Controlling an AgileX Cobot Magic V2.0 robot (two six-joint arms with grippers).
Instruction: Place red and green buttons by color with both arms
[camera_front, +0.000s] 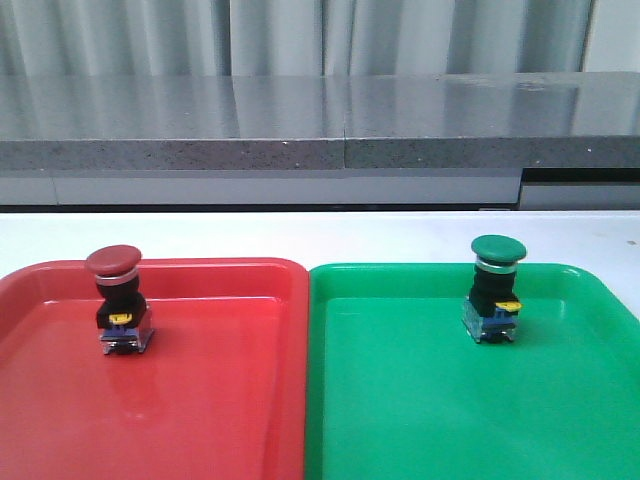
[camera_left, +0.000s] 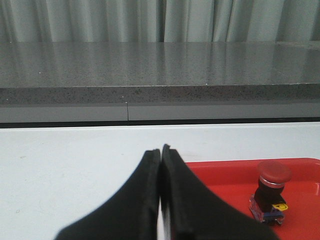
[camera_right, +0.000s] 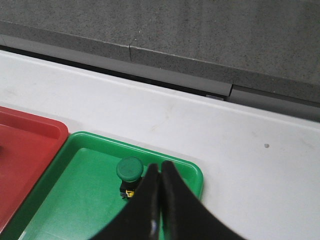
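Observation:
The red button (camera_front: 119, 300) stands upright in the red tray (camera_front: 200, 400), near its far left part. The green button (camera_front: 495, 290) stands upright in the green tray (camera_front: 420, 400), near its far right part. Neither arm shows in the front view. In the left wrist view my left gripper (camera_left: 161, 150) is shut and empty, back from the red button (camera_left: 272, 192). In the right wrist view my right gripper (camera_right: 160, 167) is shut and empty, above and apart from the green button (camera_right: 129, 172).
The two trays sit side by side on the white table (camera_front: 320, 235). A grey stone ledge (camera_front: 320, 120) runs along the back, with a curtain behind it. The red tray's corner (camera_right: 30, 135) shows in the right wrist view.

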